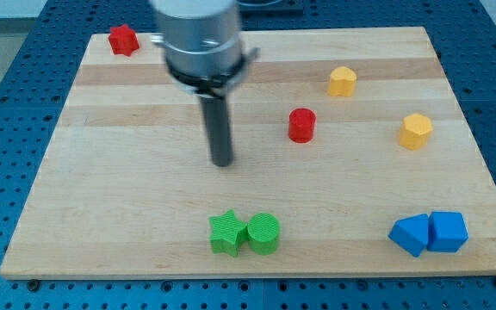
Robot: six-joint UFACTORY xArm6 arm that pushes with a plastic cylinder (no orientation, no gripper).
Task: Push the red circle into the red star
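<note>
Camera view: my tip [222, 162] rests on the wooden surface [102, 215] near its middle, clear of every block. There is no gripper on this arm, only the dark rod, so nothing is held.

The red circle [301, 125] stands at about 2 o'clock from my tip, near but apart from it. The red star [123, 40] sits at the surface's far corner, around 11 o'clock from my tip, well apart from the circle.

Two yellow blocks, one [343, 82] at 1 o'clock of the circle and another [417, 131] at its 3 o'clock, look like a heart and a hexagon, though I can't be sure.

At 6 o'clock from my tip, a green star [227, 232] touches a green circle [264, 233]. Towards 4 o'clock, two blue blocks [430, 232] sit together.
</note>
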